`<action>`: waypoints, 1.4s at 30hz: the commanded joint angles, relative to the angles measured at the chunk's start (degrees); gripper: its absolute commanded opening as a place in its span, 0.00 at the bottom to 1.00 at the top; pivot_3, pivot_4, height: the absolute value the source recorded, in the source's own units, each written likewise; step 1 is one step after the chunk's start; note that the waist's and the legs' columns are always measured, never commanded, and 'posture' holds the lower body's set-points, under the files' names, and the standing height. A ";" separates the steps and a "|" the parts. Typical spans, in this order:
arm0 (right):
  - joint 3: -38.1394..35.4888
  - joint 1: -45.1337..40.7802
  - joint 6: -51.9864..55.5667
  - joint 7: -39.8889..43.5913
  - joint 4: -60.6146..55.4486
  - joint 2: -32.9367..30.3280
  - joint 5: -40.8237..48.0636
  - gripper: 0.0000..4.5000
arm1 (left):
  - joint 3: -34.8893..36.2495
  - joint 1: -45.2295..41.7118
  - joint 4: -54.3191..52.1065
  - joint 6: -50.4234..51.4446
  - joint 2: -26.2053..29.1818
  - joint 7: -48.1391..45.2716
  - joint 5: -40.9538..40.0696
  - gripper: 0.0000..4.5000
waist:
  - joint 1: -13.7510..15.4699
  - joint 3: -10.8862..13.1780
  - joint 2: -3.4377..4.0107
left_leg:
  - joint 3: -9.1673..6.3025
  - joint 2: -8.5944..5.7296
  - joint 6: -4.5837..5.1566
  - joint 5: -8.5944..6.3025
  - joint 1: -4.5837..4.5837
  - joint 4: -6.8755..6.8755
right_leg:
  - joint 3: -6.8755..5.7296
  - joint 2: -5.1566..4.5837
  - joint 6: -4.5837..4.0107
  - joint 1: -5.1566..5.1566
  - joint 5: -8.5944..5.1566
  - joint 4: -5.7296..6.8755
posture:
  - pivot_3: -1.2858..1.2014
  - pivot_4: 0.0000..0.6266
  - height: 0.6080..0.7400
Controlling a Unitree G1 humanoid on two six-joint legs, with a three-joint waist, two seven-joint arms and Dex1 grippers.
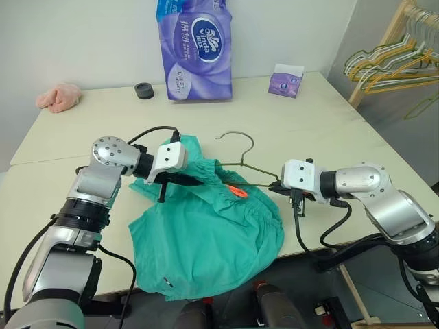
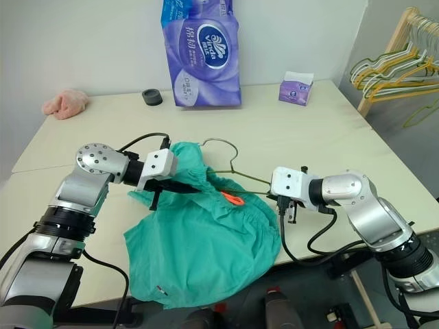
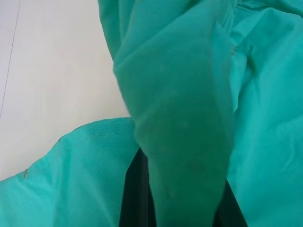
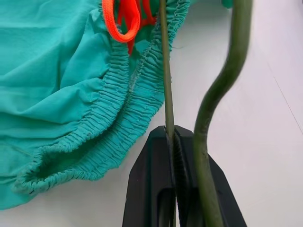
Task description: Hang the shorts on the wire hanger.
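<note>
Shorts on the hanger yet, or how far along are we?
Partly. Done: the wire hanger lies partly tucked into the shorts. In hand: left pincer pinches the fabric, right pincer clamps the wire. Left: most of the shorts lie on the table, not draped.

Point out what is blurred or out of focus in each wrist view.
Left wrist view: the fold of shorts nearest the lens is soft, while the seam farther off is sharper. Right wrist view: the thick near part of the hanger is blurred; the elastic waistband and orange cord are crisp.
</note>
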 commanded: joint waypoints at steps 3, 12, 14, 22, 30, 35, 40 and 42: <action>-3.22 3.34 -6.45 2.74 1.65 -4.43 -1.32 0.45 | 1.26 0.60 -2.30 0.35 0.65 0.56 -1.08 0.00 | 0.27 0.00 0.00 | 0.01 -0.01 0.00 0.00 -0.01 0.00 | 0.01 -0.01 0.00 0.01 0.00 0.00 | 0.43 0.13 1.00; -21.93 19.09 6.31 4.03 -1.00 -10.86 12.78 0.99 | 2.16 2.49 -3.06 1.76 0.90 2.60 -1.47 0.00 | 0.40 -0.02 -0.04 | 0.01 0.02 0.02 -0.01 0.06 0.01 | 0.01 0.00 0.00 0.10 0.00 0.00 | 0.42 0.16 1.00; -25.58 23.16 12.43 0.70 -5.20 -6.54 18.30 0.99 | 2.28 2.48 -3.11 2.29 0.59 3.09 -1.67 0.00 | 0.19 -0.03 -0.05 | 0.02 0.07 0.02 -0.01 0.10 -0.01 | 0.03 0.03 0.00 0.09 0.00 0.04 | 0.42 0.16 1.00; -23.32 31.45 26.23 -19.18 -16.60 13.23 24.10 0.99 | 2.22 2.33 -3.62 3.34 0.12 3.99 -2.06 0.00 | 0.47 -0.04 -0.04 | 0.04 0.04 0.02 -0.01 0.10 -0.01 | 0.09 0.02 0.01 0.08 -0.01 0.07 | 0.42 0.17 1.00; -17.11 31.84 28.94 -26.63 -15.28 19.49 23.92 0.91 | 2.46 2.17 -3.86 3.79 -0.28 4.69 -2.15 0.00 | 0.46 -0.07 -0.09 | 0.06 0.01 0.02 -0.01 0.11 0.01 | 0.10 0.03 0.02 0.09 -0.01 0.05 | 0.43 0.17 1.00; -17.71 31.78 28.13 -28.87 -13.16 20.81 24.00 0.55 | 2.92 2.80 -4.62 4.46 -0.14 5.21 -2.56 0.00 | 0.52 -0.08 -0.09 | 0.03 0.02 0.02 -0.01 0.10 -0.01 | 0.07 0.04 0.02 0.09 -0.01 0.03 | 0.43 0.16 1.00; -18.14 31.78 25.93 -28.46 -11.64 19.38 23.38 0.16 | 4.19 3.69 -6.03 6.47 0.39 5.65 -3.63 0.00 | 0.48 -0.08 -0.09 | 0.03 0.02 0.02 -0.01 0.11 -0.01 | 0.08 0.04 0.02 0.08 -0.01 0.04 | 0.43 0.16 1.00; -19.96 30.23 25.27 -27.79 -10.18 18.27 23.90 0.00 | 5.22 4.29 -7.71 9.14 1.09 5.03 -5.36 0.00 | 0.48 -0.08 -0.09 | 0.03 0.02 0.02 -0.01 0.11 -0.01 | 0.07 0.04 0.02 0.09 -0.01 0.04 | 0.43 0.16 1.00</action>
